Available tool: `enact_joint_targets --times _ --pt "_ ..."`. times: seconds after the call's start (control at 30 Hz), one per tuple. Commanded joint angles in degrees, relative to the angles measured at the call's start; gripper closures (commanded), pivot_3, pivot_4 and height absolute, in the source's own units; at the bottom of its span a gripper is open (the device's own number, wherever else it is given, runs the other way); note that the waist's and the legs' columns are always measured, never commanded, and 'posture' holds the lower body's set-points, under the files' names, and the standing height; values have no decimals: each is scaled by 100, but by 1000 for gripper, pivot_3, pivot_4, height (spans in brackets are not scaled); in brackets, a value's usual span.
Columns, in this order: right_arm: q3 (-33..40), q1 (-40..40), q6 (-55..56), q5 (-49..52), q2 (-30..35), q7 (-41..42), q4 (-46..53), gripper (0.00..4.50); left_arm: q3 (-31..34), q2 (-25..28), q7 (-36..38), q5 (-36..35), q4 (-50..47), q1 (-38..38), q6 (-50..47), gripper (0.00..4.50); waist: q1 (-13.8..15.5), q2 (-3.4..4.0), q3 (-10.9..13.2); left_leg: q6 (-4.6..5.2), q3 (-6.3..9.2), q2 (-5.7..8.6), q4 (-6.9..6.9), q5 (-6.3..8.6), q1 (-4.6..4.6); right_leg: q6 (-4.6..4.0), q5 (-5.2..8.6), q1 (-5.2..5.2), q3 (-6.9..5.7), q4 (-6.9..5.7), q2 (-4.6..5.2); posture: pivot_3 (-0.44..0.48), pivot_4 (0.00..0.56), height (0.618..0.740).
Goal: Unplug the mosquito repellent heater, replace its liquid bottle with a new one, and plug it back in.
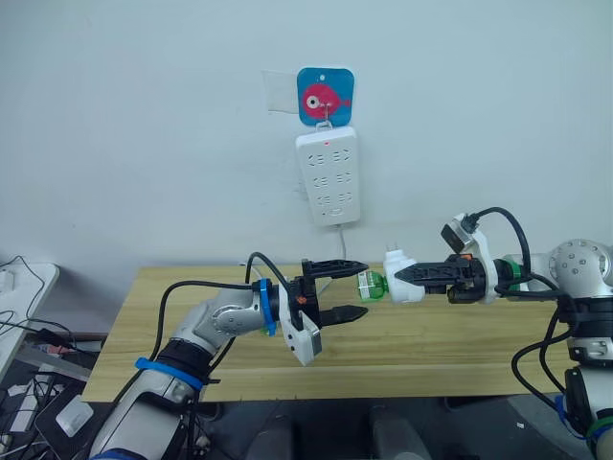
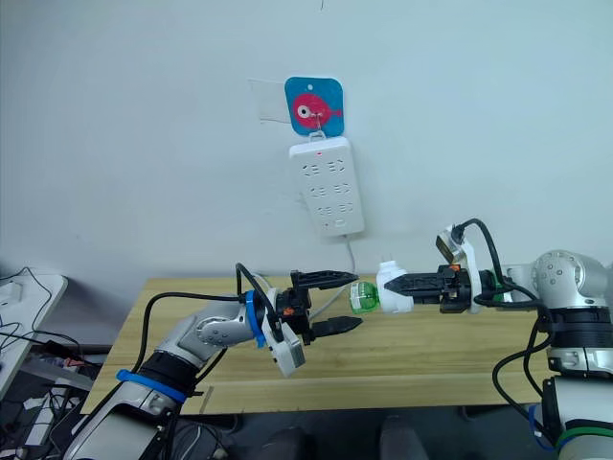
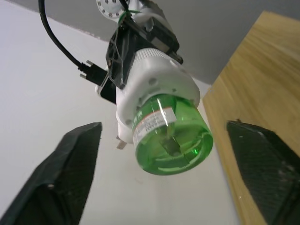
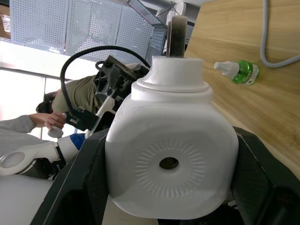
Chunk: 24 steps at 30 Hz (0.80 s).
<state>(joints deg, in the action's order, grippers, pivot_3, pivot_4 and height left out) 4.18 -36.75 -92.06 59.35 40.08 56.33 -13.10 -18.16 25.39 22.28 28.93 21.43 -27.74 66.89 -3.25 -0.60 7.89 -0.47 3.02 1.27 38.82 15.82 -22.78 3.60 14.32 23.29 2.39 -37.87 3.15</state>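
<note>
My right gripper (image 1: 402, 275) is shut on the mosquito repellent heater (image 1: 393, 261), a small white rounded unit held in the air above the wooden table (image 1: 431, 355), its prongs pointing toward the wall. A green liquid bottle (image 1: 372, 286) sticks out of the heater toward my left arm. My left gripper (image 1: 362, 287) is open, its two black fingers (image 3: 70, 173) on either side of the bottle's end and clear of it. In the right wrist view the heater's vent disc (image 4: 169, 163) faces the camera, and a second green bottle (image 4: 236, 71) with a white cap stands on the table.
A white multi-socket power strip (image 1: 329, 177) hangs on the wall under a blue fish hook (image 1: 326, 96), its grey cable (image 4: 272, 33) running down to the table. A person holding a controller (image 4: 51, 126) sits off in the background of the right wrist view.
</note>
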Motion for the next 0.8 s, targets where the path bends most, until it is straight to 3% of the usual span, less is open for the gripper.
enact_joint_targets --times 0.03,0.4,0.5,0.67,0.8 --pt "23 -95 -44 230 73 86 186 1495 106 -100 -517 466 63 -164 42 27 0 0 0 0 0 0 0 0 0 0 0 0 0 0 0 -95 137 740" --pt "-9 -117 -44 249 104 84 177 1495 -52 -37 -1057 660 94 -269 111 27 -1 0 0 0 1 -2 0 0 0 0 0 0 0 -1 1 -101 136 740" --pt "2 -108 -44 249 95 78 184 1495 -84 -20 -1081 654 75 -263 119 624 -1 0 0 0 1 -2 0 0 0 0 0 0 0 -1 1 -102 135 740" --pt "7 -107 -44 251 86 58 170 1495 -155 -8 -1121 639 85 -296 110 2192 -2 0 0 0 1 -2 0 0 -1 0 0 0 -1 -2 1 -102 135 740" --pt "5 -106 -44 260 92 51 172 1495 -199 4 -1159 635 105 -317 109 2262 -1 0 0 0 1 -2 0 0 -1 0 0 1 0 -2 1 -103 136 740"
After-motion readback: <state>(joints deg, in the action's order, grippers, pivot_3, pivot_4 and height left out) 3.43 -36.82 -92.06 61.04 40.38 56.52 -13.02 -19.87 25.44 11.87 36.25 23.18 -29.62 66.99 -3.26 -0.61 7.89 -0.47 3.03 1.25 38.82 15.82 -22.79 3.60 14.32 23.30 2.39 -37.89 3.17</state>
